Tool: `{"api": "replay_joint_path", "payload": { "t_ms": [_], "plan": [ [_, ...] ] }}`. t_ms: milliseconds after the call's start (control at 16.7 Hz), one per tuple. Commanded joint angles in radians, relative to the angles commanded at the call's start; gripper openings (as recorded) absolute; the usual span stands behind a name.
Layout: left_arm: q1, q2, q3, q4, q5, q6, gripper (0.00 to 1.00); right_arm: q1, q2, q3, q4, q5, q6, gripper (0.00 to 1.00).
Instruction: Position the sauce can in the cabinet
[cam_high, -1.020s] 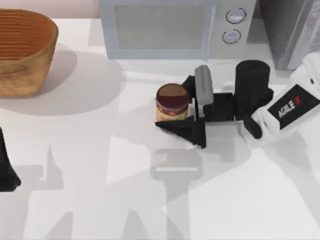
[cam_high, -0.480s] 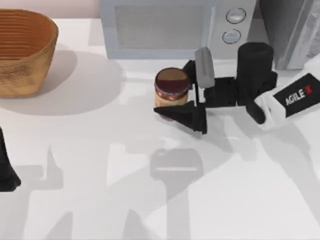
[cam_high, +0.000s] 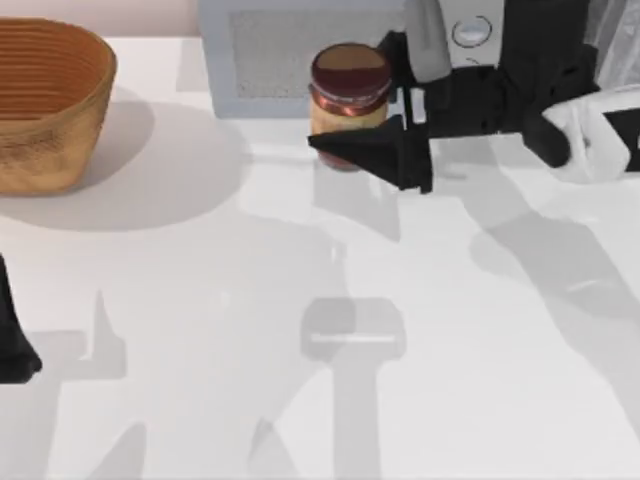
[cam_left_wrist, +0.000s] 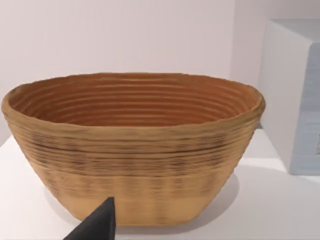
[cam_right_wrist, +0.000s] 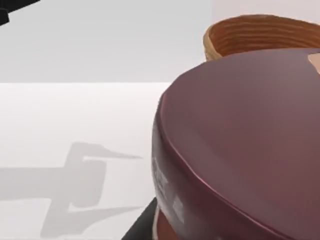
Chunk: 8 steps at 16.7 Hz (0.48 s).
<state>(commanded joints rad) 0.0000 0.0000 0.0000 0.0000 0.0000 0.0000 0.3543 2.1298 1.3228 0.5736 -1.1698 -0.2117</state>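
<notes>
White counter (cam_high: 200, 330) spreads beneath us, with a woven basket (cam_high: 45, 105) at its far left and a microwave (cam_high: 290, 55) along the back edge. Our right hand (cam_high: 375, 115) has its fingers closed on the sauce can (cam_high: 348, 92), gripping it from the side so the jar stays upright with its maroon lid uppermost. We judge the can is lifted off the counter, in front of the microwave, to travel clear of it. The cabinet (cam_high: 615, 30) sits at the far right corner, so the carry must swing rightward. Our left hand (cam_high: 15, 345) waits parked at the counter's left edge.
</notes>
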Motion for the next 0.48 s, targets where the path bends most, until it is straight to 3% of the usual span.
{"api": "replay_joint_path", "payload": {
  "t_ms": [480],
  "plan": [
    [0.0, 0.0, 0.0, 0.0, 0.0, 0.0, 1.0, -0.005, -0.061, -0.039, -0.013, 0.029, 0.007, 0.0]
  ]
}}
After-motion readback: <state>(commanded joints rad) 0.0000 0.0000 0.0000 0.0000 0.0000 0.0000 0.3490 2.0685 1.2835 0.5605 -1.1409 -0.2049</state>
